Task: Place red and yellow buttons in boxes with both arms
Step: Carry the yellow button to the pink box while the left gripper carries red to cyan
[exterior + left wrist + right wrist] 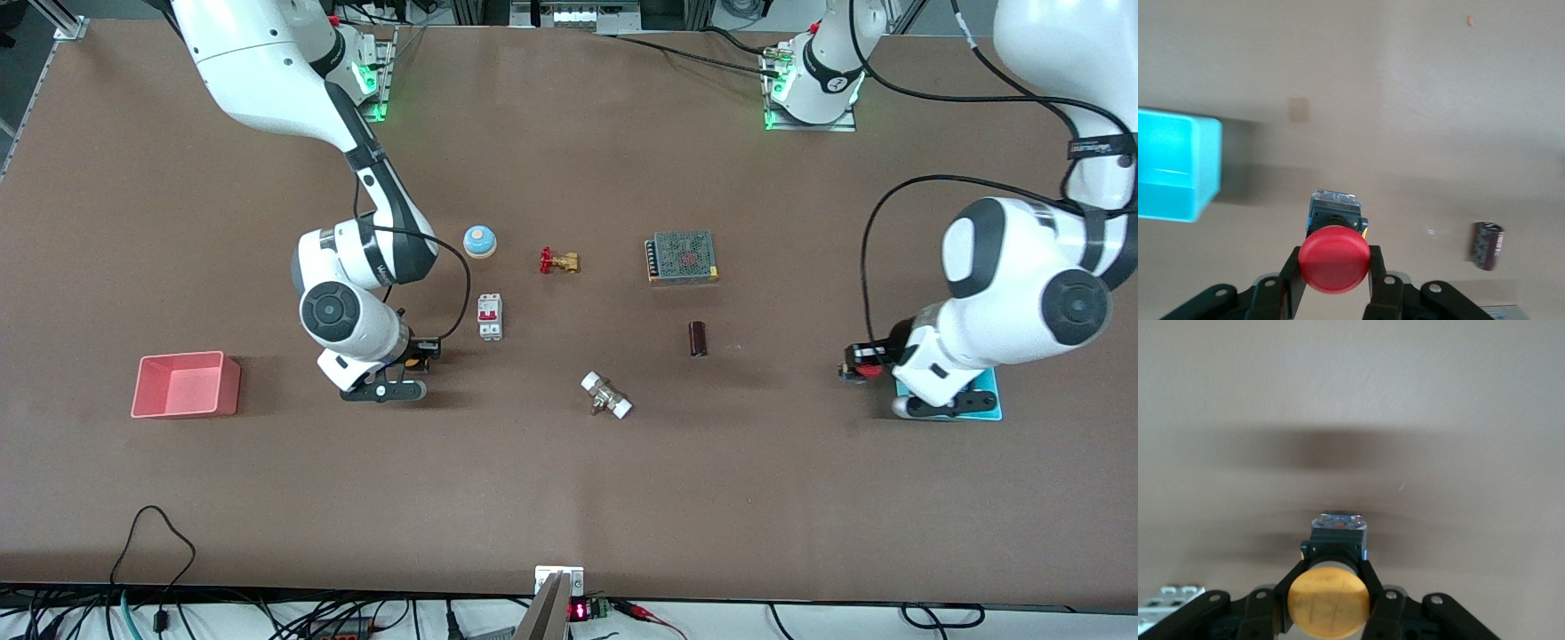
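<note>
**A:** Where do the two buttons stand?

**B:** Both are held. The left gripper (1335, 280) is clamped on the red button (1334, 259), up in the air just beside the cyan box (989, 384) at the left arm's end of the desk (569, 498). The right gripper (1328, 607) is clamped on the yellow button (1329, 601), over bare desk between the pink box (186, 384) and the circuit breaker (489, 316).

**A:** What could go wrong?

**B:** For the left arm, I'd judge an early release the main risk: in the left wrist view the button hangs off the box's corner, not above its opening, so it could clip the rim and bounce away. The right arm has well more ground to cover to the pink box. Each gripper seems to pinch only the narrow neck under the cap, so a quick swing could let the button twist or slip.

**A:** How do the buttons point?

**B:** Each one's long axis, cap to black base, runs along the gripper's own reach, with the cap toward the wrist camera and the base pointing away. Whether that is straight down, I cannot tell.
</note>
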You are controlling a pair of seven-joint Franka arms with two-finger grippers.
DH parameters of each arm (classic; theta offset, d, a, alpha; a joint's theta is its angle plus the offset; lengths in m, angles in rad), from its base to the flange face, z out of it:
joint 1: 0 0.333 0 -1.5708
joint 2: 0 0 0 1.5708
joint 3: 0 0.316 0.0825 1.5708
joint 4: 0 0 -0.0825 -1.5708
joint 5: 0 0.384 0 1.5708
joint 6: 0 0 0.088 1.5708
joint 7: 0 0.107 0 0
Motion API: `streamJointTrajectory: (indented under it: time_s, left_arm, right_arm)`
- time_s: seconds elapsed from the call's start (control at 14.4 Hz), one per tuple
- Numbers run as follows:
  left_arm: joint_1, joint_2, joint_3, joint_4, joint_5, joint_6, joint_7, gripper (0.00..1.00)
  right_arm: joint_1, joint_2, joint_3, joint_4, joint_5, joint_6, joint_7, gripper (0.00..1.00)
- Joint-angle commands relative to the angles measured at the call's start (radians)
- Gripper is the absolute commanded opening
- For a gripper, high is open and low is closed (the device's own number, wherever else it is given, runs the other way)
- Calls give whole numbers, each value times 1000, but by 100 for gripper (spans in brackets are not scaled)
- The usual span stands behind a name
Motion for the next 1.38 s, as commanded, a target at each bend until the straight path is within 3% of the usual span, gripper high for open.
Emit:
streamJointTrajectory:
  time_s: [0.0,0.35,0.62,0.76,1.32]
  left_arm:
    - [85,6,-7,22,-2,-22,144,19]
    - [203,64,-5,59,45,-11,338,19]
    - [254,144,-4,114,70,-4,395,19]
    - [257,173,-2,117,99,77,396,19]
    - [274,250,-2,109,108,130,396,24]
  right_arm:
    - [-73,-90,-9,13,-5,-66,-11,31]
    - [-227,-137,-141,15,-12,-196,-211,31]
    - [-386,-136,-146,15,-13,-206,-444,32]
    - [-429,-128,-146,16,-12,-200,-514,32]
    - [-452,-35,-144,35,-2,-125,-543,32]
